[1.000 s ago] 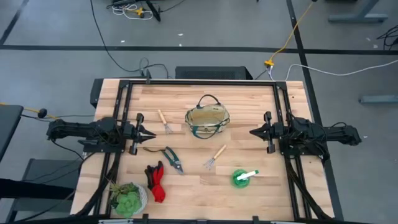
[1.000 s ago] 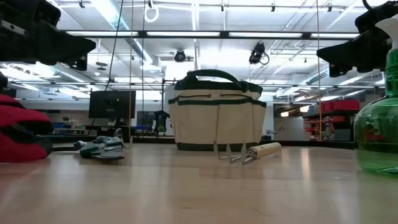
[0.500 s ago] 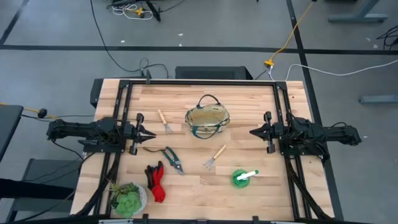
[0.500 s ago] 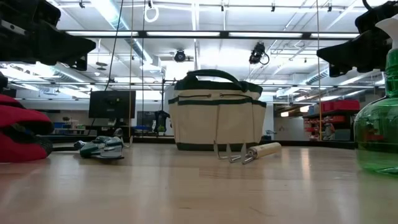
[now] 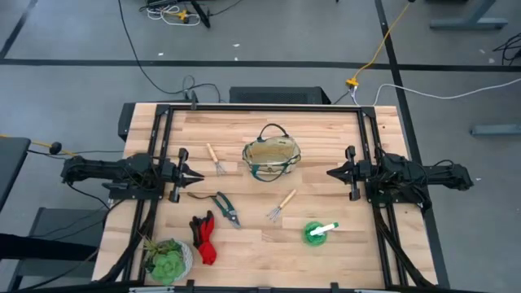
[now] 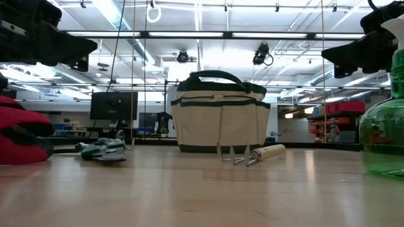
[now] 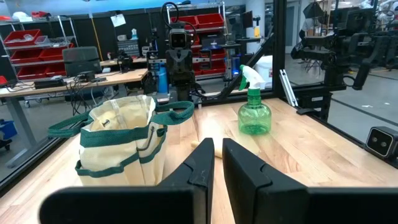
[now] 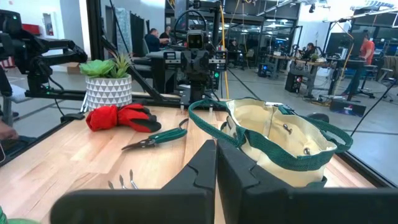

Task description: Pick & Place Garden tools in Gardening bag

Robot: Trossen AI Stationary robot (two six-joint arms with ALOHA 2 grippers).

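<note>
Nothing bagged yet; all tools lie out on the desk (image 5: 326, 130), whole job left, by the look of it.

Gardening bag (image 5: 271, 159) stands upright mid-desk toward the far edge, mouth open, handles looped over the top. Inside not readable from above.

Tools around it:
- hand fork (image 5: 216, 159) just beside the bag, on the left arm's side
- second hand fork (image 5: 281, 206) near the bag on its front side
- pruning shears (image 5: 223, 207) front-left of the bag
- red-and-black gloves (image 5: 203, 238) heaped nearer the front edge
- green spray bottle (image 5: 318, 232) with white head, front-right

Left gripper (image 5: 195, 174) parked at the left desk edge, fingers nearly together, a thin gap only, holding nothing. Right gripper (image 5: 331, 172) parked at the right edge, fingers pressed together, empty.

Potted plant (image 5: 168, 260) at the front-left corner, close to the gloves: the likeliest thing to knock when reaching there. Paths to the bag otherwise look free
</note>
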